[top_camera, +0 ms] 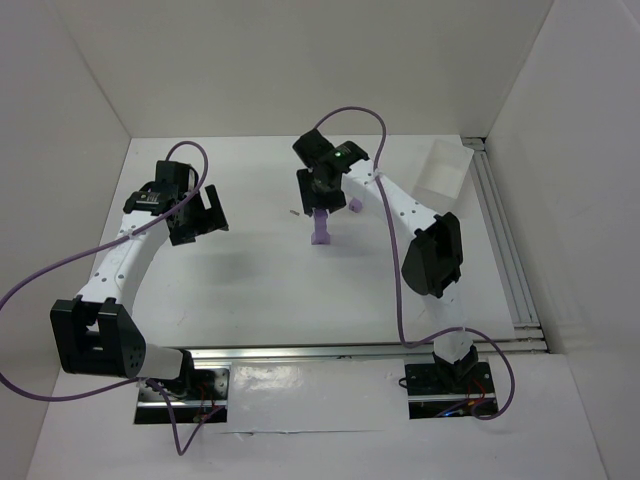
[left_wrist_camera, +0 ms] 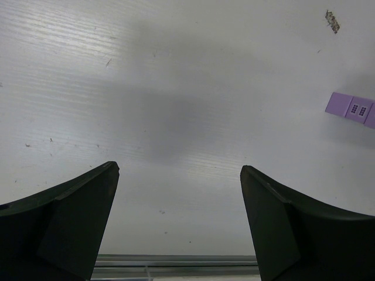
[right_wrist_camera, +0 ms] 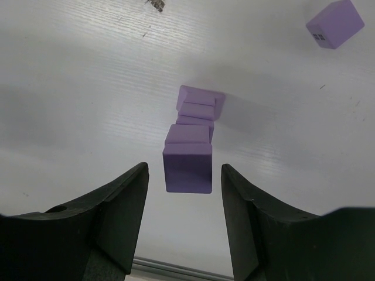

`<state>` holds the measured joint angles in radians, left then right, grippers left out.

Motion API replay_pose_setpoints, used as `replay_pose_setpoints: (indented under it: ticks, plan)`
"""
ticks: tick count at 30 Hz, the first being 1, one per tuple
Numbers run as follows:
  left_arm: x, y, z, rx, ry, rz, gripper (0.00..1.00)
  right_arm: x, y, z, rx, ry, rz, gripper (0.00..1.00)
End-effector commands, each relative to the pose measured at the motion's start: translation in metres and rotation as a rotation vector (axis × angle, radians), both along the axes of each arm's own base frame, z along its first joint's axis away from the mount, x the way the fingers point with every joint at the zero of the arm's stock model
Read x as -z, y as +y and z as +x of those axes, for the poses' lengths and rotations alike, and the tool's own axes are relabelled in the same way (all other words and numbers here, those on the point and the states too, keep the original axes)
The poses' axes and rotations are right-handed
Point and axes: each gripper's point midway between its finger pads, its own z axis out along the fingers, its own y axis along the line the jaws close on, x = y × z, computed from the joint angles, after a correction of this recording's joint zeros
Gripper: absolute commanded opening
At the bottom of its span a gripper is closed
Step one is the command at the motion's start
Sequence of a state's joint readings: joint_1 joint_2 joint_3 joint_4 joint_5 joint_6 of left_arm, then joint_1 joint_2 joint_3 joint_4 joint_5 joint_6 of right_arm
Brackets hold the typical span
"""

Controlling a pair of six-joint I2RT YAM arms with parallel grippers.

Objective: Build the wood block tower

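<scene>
Tower [right_wrist_camera: 190, 126] stands mid table [top_camera: 250, 280], top cube [right_wrist_camera: 187, 168] sits bit off-line from ones below. Right gripper [right_wrist_camera: 184, 170] straddles top cube, fingers [right_wrist_camera: 117, 211] parted, gap each side, gripping nothing. Watch your lift-off: finger clips cube, stack probably topples. Spare cube [right_wrist_camera: 335, 23] at 2 o'clock of tower. Left gripper [left_wrist_camera: 179, 193] wide, empty, well off at 9 o'clock.
</scene>
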<state>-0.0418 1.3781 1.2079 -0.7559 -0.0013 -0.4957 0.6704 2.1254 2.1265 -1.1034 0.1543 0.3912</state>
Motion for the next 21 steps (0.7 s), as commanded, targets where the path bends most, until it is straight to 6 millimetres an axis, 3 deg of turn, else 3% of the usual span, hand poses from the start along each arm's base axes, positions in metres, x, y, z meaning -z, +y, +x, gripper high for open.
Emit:
replay_pose_setpoints:
  ticks: [1, 21]
  plan:
    - [-0.0098, -0.0001, -0.0003, 0.011, -0.038, -0.005, 0.98, -0.0112, 0.0008, -0.0053, -0.01, -0.013, -0.008, 0.6]
    - [-0.0092, 0.0, -0.0026, 0.011, -0.038, -0.005, 0.98, -0.0091, 0.0089, -0.0119, -0.033, -0.001, -0.007, 0.6]
